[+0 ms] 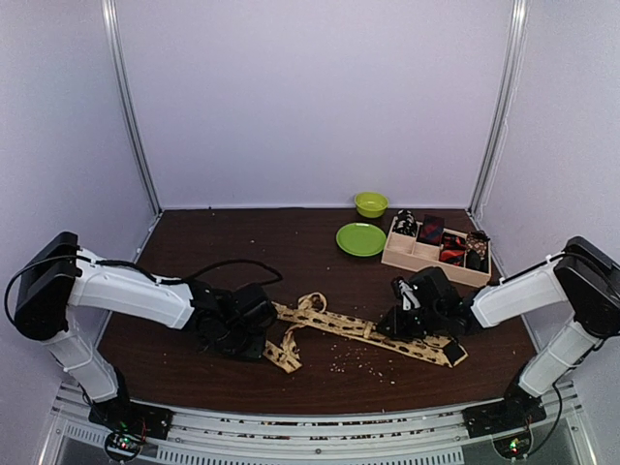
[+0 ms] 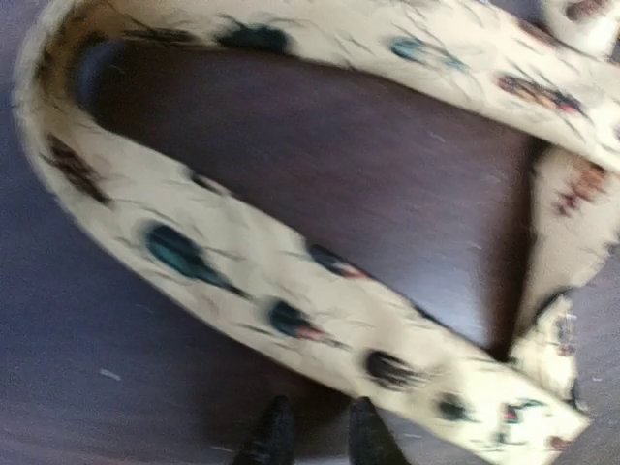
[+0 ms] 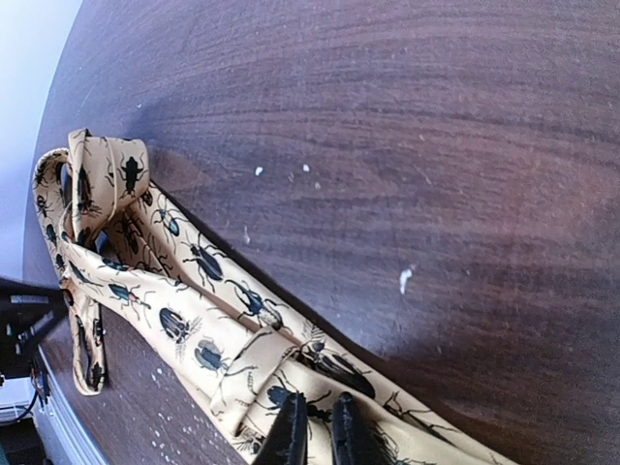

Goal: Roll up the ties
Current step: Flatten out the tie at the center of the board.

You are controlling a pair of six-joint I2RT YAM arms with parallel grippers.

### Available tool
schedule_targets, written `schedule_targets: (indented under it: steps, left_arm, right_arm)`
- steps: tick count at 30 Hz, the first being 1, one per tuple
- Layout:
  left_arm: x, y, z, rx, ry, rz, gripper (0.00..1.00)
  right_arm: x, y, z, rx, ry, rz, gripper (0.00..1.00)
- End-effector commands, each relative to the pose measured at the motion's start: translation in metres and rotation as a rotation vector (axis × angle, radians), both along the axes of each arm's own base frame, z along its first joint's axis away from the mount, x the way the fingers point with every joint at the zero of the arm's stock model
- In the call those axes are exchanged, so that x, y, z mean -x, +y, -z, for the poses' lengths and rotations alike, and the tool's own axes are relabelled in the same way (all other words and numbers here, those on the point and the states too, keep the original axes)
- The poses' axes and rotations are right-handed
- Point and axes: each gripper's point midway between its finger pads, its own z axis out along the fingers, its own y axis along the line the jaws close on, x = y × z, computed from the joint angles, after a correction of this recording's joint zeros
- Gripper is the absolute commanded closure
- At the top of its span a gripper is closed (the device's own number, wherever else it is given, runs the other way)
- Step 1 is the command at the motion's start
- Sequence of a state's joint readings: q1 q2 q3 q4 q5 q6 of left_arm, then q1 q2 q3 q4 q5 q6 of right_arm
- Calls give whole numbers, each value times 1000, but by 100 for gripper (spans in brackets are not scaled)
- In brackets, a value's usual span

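Note:
The long tan tie (image 1: 339, 325) with dark beetle-like spots lies across the middle of the table, looped and folded at its left end. My left gripper (image 1: 263, 325) sits at that left end. In the left wrist view its fingertips (image 2: 276, 431) stand a little apart over bare table, just short of the tie's band (image 2: 291, 310), which curves in a U. My right gripper (image 1: 394, 325) rests on the tie's right half. In the right wrist view it (image 3: 320, 417) is nearly closed, its fingertips still a little apart on the tie's fabric (image 3: 194, 320).
A wooden compartment tray (image 1: 434, 269) at the back right holds small rolled ties (image 1: 431, 230). A green plate (image 1: 360, 238) and a green bowl (image 1: 371, 203) stand to its left. Pale crumbs (image 1: 360, 364) are scattered in front of the tie.

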State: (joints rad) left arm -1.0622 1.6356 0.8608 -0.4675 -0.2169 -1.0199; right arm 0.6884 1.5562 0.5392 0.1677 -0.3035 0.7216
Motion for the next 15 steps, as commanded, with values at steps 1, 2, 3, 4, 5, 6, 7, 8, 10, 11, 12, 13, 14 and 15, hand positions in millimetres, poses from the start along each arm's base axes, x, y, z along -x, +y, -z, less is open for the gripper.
schedule_targets:
  steps: [1,2,3,4,5,6,7,8,10,11,12,13,14,15]
  left_arm:
    - [-32,48,-20,-119,-75,-58,84]
    - [-41,58,-26,-144,-94,-69,88]
    - [-50,69,-33,-181,-118,-84,92]
    - [-59,81,-40,-214,-142,-107,94]
    - [-67,92,-47,-237,-158,-128,95]
    - [-74,99,-53,-232,-168,-144,96]
    - [-79,97,-60,-191,-191,-135,94]
    - [-82,90,-67,-134,-219,-115,88]
    - [-77,71,-72,22,-235,-78,61]
    - [-76,67,-71,71,-242,-84,51]
    - [-74,69,-68,83,-240,-104,47]
    - [-72,71,-65,85,-233,-118,44]
    - [-70,71,-61,90,-224,-120,43]
    - [-68,68,-58,109,-217,-119,43]
  right_arm:
    - [50,-45,53,168,204,14,89]
    - [52,-47,54,170,208,14,89]
    - [53,-49,54,173,210,15,90]
    - [54,-50,54,173,211,17,90]
    - [55,-52,55,174,213,20,90]
    - [56,-53,56,176,216,21,90]
    - [56,-54,56,175,215,22,90]
    - [55,-54,55,171,215,22,90]
    - [54,-52,53,166,212,18,91]
    - [54,-51,53,162,212,16,91]
    - [53,-50,52,160,212,15,91]
    - [53,-50,52,158,210,16,91]
    - [52,-50,52,158,211,19,91]
    - [52,-49,52,157,212,18,92]
